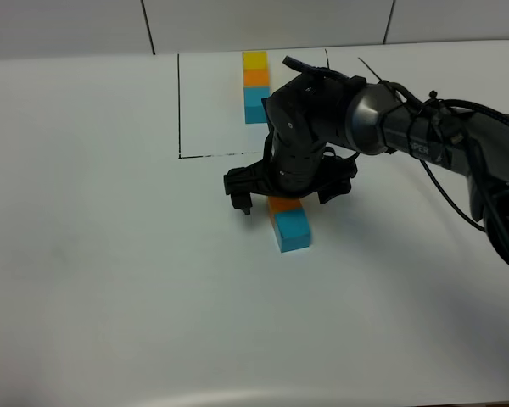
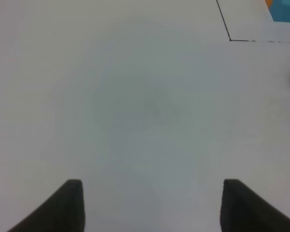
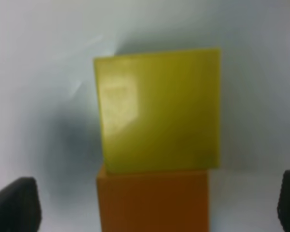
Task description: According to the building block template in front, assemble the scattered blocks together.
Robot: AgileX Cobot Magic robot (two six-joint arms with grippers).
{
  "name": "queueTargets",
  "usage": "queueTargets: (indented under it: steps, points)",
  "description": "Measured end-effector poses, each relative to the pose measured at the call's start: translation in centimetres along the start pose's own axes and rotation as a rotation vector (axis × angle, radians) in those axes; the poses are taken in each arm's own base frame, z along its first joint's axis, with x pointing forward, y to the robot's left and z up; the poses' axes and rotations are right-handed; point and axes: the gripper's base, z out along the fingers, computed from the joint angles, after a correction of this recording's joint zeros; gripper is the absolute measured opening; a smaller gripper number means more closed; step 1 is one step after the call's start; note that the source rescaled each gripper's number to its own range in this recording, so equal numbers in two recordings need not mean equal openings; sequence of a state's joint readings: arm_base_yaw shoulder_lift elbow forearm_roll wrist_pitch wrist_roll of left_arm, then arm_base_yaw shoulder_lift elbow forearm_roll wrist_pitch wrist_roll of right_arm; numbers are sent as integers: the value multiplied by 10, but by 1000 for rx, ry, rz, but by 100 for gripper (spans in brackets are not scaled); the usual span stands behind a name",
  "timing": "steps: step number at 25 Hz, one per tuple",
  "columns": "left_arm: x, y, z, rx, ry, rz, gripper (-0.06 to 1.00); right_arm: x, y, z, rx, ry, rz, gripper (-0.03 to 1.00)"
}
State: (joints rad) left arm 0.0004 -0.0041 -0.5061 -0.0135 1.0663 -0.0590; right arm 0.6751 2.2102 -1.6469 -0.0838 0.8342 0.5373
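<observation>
Yellow block (image 3: pixel 159 108) sits untouched between the right gripper's (image 3: pixel 159 203) spread jaws.

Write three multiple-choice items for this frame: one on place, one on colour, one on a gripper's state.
1. Where is the building block template?
A. inside the drawn outline
B. under the right gripper
C. at the table's near edge

2. Which cube directly adjoins the yellow cube beneath the right gripper?
A. teal-blue
B. orange
C. none

3. How do the right gripper's jaws stand?
A. shut on the yellow cube
B. shut on nothing
C. open, clear of the cubes

Key: A, it sits within the black lines; B, the orange cube meets its edge; C, both fingertips stand apart from the cubes.
</observation>
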Motion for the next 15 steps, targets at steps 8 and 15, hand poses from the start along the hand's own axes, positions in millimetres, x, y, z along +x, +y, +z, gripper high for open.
queueTargets:
  steps: [8, 15]
  points:
    - [0, 0, 0, 0, 0, 0, 35, -35, -55, -82, -93, -153, -15, 100]
    - [0, 0, 0, 0, 0, 0, 35, -34, -108, -165, -67, -389, -30, 100]
